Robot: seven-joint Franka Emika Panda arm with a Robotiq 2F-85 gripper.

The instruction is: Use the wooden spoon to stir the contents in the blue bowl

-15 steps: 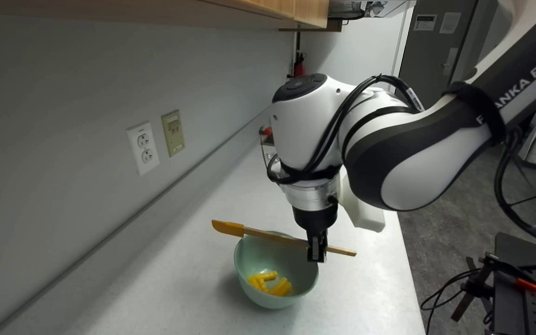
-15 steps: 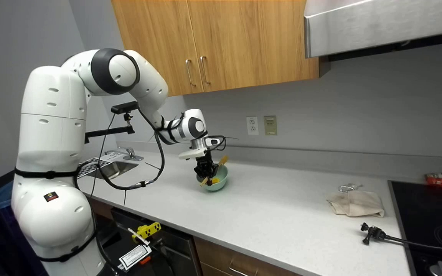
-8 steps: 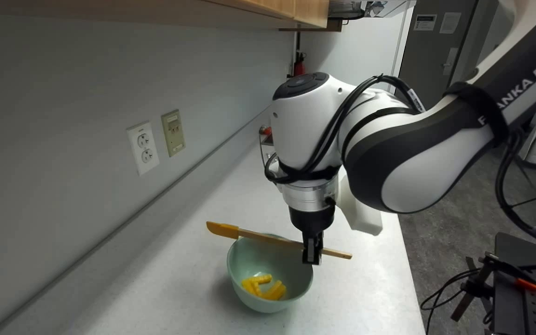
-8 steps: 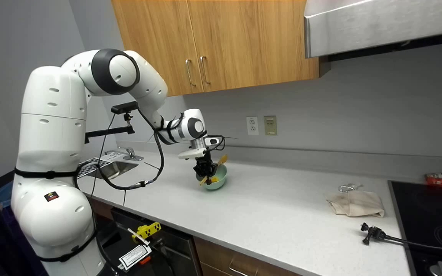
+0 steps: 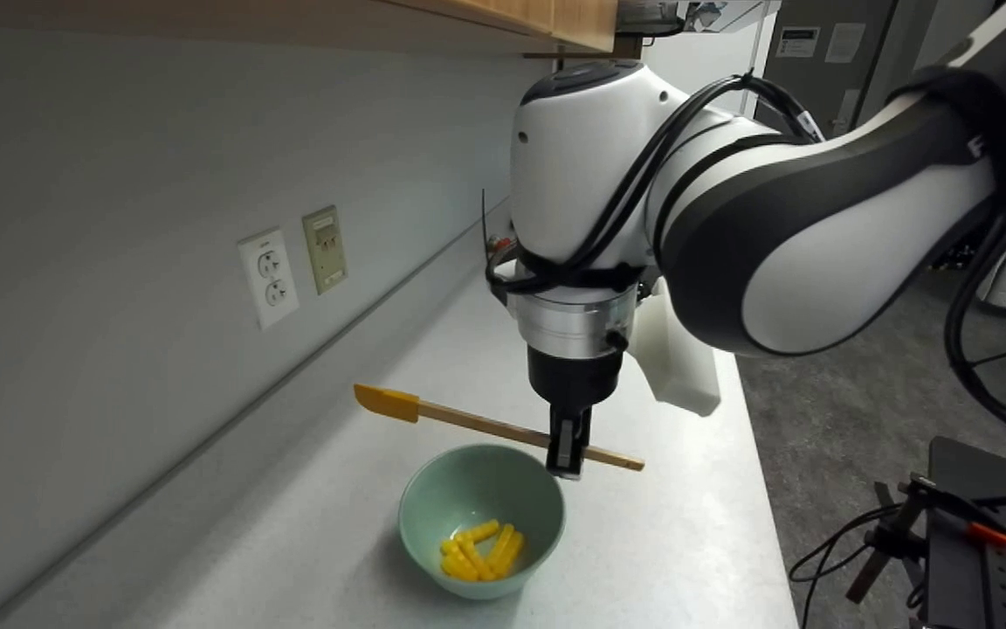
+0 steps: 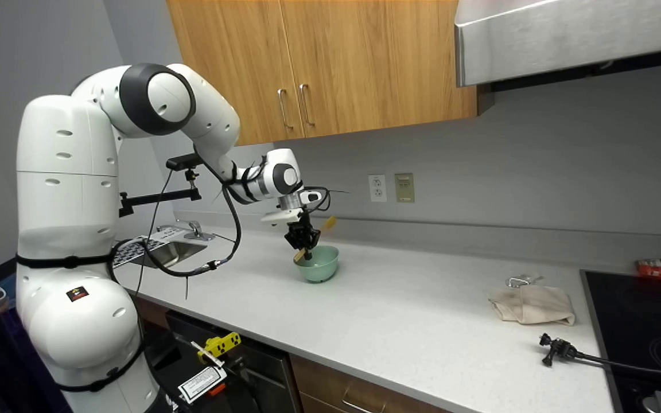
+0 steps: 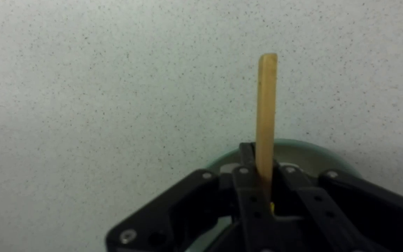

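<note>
Spoon (image 5: 485,425) held aloft in pincer (image 5: 565,467)

On the left in an exterior view, a white outlet (image 5: 269,278) sits on the wall (image 5: 119,262). Next comes the spoon's orange blade (image 5: 387,403), pointing left. The blue bowl (image 5: 494,480) stands upright on the table (image 5: 660,542), yellow lumps (image 5: 477,559) lying inside toward the near side. Right of these, the pincer is clamped on the wooden handle (image 5: 512,431), whose tip points right.
</note>
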